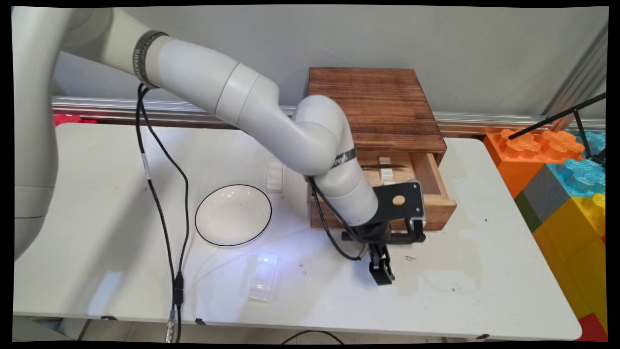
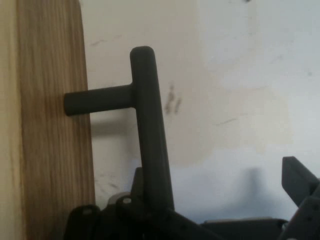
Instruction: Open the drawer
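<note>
A wooden drawer [image 1: 428,194], right of centre, was seen pulled open; the gripper [image 1: 381,271], fingers spread, was positioned beside its dark handle [image 2: 147,135].

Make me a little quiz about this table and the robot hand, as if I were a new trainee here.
1. Fill in: the white bowl has a ___ rim.
2. True or false: the drawer of the wooden box is shut.
3. What is nearest the fingers?
A. the bowl
B. the drawer's black handle
C. the top of the wooden box

Key: 1 black; 2 false, it is pulled out; 3 B, the handle's bar stands in the gap between the open fingers.
</note>
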Motion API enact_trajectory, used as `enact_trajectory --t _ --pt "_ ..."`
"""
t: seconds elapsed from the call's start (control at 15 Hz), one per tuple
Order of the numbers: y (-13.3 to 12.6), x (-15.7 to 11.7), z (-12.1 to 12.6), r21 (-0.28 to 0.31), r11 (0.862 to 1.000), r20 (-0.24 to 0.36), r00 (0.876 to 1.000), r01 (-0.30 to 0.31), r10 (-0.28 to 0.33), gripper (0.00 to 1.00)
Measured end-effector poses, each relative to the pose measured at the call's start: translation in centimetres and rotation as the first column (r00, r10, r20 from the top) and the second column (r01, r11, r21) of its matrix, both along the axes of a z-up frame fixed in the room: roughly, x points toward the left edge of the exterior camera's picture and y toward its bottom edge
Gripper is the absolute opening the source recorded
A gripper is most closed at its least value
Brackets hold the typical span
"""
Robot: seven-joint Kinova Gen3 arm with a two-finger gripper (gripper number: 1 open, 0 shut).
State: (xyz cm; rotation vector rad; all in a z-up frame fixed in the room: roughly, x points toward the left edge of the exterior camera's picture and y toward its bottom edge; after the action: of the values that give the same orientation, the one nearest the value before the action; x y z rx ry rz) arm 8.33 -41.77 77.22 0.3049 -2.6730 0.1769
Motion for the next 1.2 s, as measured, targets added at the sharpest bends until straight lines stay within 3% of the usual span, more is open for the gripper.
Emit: enact_trajectory --t 0.8,1.2 --pt "6.6 -0.8 0.5 0.062 0.998 -0.05 0.999 0.002 0.001 1.0" --pt "8.4 -1.0 1.0 0.07 0.998 -0.07 0.998 -0.002 0.007 1.0"
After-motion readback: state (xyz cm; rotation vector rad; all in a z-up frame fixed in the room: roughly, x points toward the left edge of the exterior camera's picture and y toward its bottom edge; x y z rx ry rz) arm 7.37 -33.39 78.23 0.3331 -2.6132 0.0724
